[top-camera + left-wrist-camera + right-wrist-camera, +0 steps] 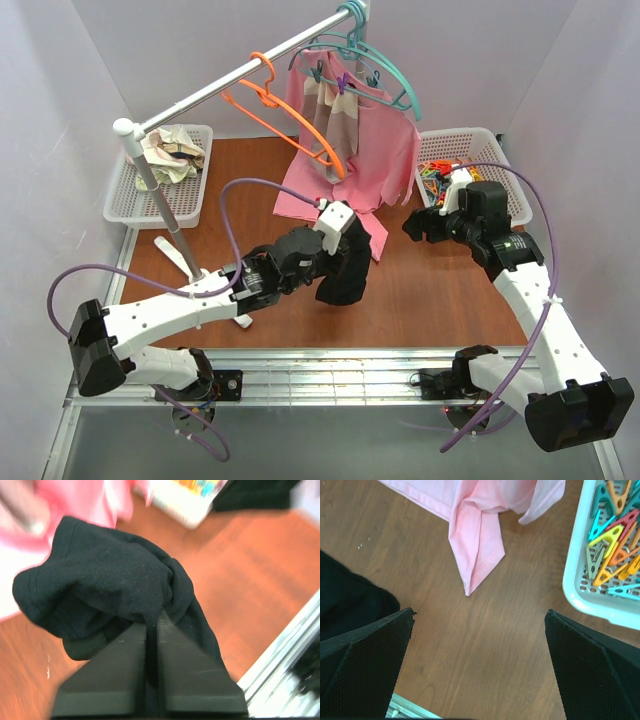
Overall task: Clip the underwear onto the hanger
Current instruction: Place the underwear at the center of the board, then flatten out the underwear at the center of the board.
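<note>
My left gripper [338, 248] is shut on the black underwear [347, 272], which hangs bunched from it above the wooden table. In the left wrist view the cloth [105, 585] is pinched between my closed fingers [192, 665]. The orange hanger [290, 115] hangs by its hook on the white rail [240, 75] at the back, up and left of the underwear. My right gripper [425, 225] is open and empty over the table next to the clip basket; in the right wrist view its fingers [365, 665] stand wide apart, with the underwear's edge [350, 600] at left.
A pink shirt [365, 155] and a beige-striped cloth [335, 115] hang on teal hangers [375, 60] behind the underwear. A white basket of coloured clips [510, 175] stands back right, also in the right wrist view [580, 565]. A basket of cloths [125, 195] stands back left beside the rail post [160, 195].
</note>
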`<action>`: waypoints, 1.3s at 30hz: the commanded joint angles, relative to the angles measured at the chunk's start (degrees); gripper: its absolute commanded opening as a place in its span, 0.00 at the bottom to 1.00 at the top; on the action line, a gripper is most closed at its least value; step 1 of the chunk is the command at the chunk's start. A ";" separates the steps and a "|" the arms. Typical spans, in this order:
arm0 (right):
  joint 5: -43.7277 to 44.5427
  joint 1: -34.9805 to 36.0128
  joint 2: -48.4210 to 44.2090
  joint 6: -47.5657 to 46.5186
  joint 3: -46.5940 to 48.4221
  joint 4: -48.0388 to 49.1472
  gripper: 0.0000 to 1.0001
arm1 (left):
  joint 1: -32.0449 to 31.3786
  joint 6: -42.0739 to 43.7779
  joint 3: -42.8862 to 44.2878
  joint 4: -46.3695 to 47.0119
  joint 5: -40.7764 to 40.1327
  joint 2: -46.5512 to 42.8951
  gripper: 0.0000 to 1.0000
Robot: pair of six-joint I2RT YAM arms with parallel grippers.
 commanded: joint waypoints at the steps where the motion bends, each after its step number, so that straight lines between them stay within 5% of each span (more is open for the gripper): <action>1: -0.04 0.13 -1.50 -0.77 -2.33 -0.22 0.96 | -0.01 -4.17 -4.03 -2.98 -1.81 1.71 0.14; 4: -1.09 0.48 -2.20 -1.47 -5.32 -0.22 0.94 | -0.01 -10.84 -7.28 -6.31 -0.58 5.05 0.44; 5: -1.18 1.00 -2.47 -1.56 -6.98 -0.22 0.94 | -0.01 -15.21 -7.98 -6.68 0.82 5.42 0.61; 7: -1.10 1.79 -3.00 -1.65 -8.57 -0.14 0.92 | -0.01 -19.10 -10.01 -5.90 2.23 4.98 0.73; 10: -0.92 4.87 -3.17 -0.60 -10.68 0.48 0.90 | -0.01 -23.77 -13.60 -3.09 4.53 3.75 0.78; 15: 3.29 15.06 -2.30 2.83 -12.44 2.58 0.89 | 0.07 -30.95 -16.42 -6.58 0.41 2.25 0.79; 20: 3.21 18.75 1.21 6.43 -13.76 8.29 0.89 | 0.07 -37.13 -17.30 -15.20 -5.84 4.89 0.67; 34: -1.44 19.81 15.81 7.23 -11.39 16.21 0.84 | 2.62 -29.67 -19.68 1.49 -1.02 12.54 0.54; 39: -3.12 20.17 17.74 7.14 -12.00 17.62 0.80 | 3.41 -28.35 -21.44 5.62 1.88 13.06 0.42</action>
